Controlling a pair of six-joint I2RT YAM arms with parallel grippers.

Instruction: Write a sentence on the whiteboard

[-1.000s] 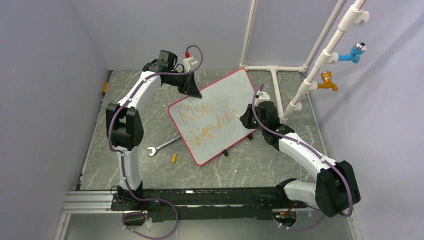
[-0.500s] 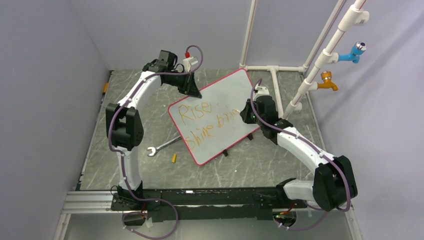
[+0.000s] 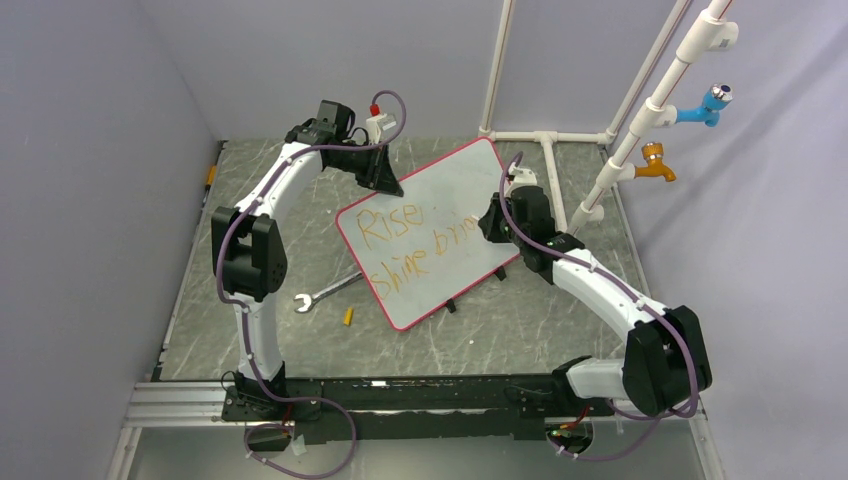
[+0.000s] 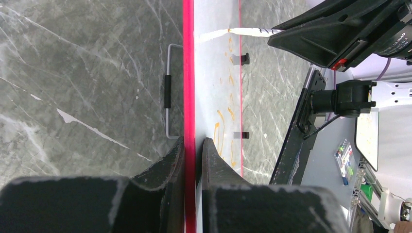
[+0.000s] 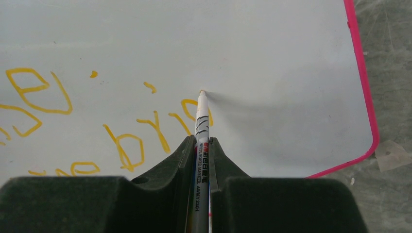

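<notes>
The left arm (image 3: 283, 182) and right arm (image 3: 600, 290) each comprised white tubular link shells joined by black joint housings, with a thin purple cable (image 3: 402, 112) looped alongside. The left pincer (image 4: 194, 143) and right pincer (image 5: 202, 141) bore matte black wedge-shaped fingers (image 5: 167, 170) with pale scuffed edges.
</notes>
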